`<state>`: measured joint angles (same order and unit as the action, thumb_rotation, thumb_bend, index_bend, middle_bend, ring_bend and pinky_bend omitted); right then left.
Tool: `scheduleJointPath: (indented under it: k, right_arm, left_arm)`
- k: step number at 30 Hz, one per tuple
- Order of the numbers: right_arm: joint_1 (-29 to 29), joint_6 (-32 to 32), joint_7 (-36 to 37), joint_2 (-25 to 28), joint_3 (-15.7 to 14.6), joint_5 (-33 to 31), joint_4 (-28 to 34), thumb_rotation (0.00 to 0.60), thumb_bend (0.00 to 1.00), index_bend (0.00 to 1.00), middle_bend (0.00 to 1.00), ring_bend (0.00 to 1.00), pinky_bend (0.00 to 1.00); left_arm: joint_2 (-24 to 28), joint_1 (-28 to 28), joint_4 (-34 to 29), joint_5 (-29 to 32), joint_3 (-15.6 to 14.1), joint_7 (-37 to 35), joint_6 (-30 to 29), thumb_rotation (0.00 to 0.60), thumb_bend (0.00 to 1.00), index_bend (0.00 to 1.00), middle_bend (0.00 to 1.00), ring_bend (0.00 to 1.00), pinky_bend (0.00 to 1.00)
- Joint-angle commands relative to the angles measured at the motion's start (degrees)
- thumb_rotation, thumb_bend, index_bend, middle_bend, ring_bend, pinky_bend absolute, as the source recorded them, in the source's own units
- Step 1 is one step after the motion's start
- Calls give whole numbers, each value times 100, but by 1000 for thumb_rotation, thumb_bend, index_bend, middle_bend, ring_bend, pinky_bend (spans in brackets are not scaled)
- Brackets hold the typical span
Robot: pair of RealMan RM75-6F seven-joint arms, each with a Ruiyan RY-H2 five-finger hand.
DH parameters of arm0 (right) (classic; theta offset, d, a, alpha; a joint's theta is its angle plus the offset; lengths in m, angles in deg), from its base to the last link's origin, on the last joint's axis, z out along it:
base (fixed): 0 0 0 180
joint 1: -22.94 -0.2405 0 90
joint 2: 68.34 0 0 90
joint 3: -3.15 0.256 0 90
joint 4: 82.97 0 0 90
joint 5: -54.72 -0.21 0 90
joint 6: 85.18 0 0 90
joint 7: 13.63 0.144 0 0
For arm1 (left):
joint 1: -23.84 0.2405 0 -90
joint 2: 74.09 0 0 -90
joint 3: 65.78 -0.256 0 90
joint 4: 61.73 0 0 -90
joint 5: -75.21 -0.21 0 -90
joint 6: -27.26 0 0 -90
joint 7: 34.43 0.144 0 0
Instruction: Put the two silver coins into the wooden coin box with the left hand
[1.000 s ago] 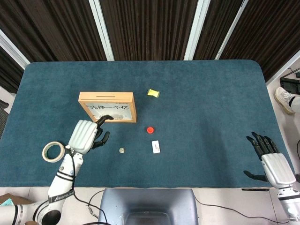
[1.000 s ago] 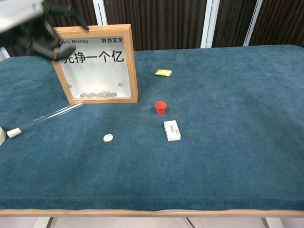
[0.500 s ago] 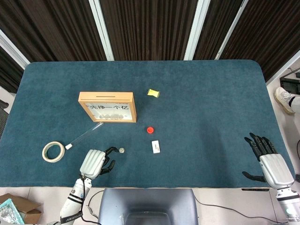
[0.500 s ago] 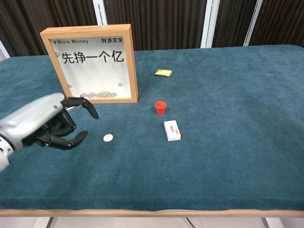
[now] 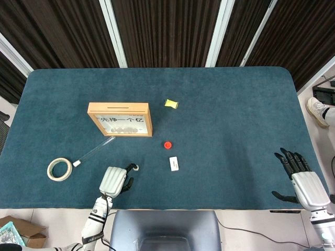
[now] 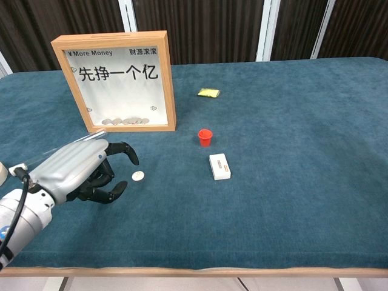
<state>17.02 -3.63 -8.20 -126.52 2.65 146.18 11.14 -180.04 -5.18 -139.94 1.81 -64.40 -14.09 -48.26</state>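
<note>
Silver coin [image 6: 138, 176] is lying flat on the blue table [image 6: 291, 206], just beside the fingertips of the left hand [image 6: 79, 173]. That hand is hovering low with its fingers curled and spread apart, holding nothing; I cannot tell whether a fingertip is touching the coin. Behind it, the wooden coin box [image 6: 118, 80] is standing upright with more coins showing inside at the bottom. Near the far right edge of the table, the right hand [image 5: 301, 180] is sitting with fingers spread, holding nothing.
</note>
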Motion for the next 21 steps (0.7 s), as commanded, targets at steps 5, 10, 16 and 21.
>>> scheduleJointPath:
  k: [5,10,16,21]
  right_arm:
    - [23,46,66,23,43,-80,-14,600,121,0,0,0,0]
    - [69,170,332,129,31,-1,-27,600,121,0,0,0,0]
    - [141,325,536,181,60,-16,-77,600,121,0,0,0,0]
    - [164,350,878,326,17,56,-80,600,121,0,0,0,0]
  left_arm:
    - [-370,-65,435,269,338,130,362,600,424,409,1000,1000,1000]
    - [-427,-79,566,281,422,83,506,600,421,410,1000,1000,1000]
    - [-522,-71,787,219,468,39,554,600,420,410,1000,1000,1000]
    - [-595,-69,929,166,497,27,584,600,422,417,1000,1000,1000]
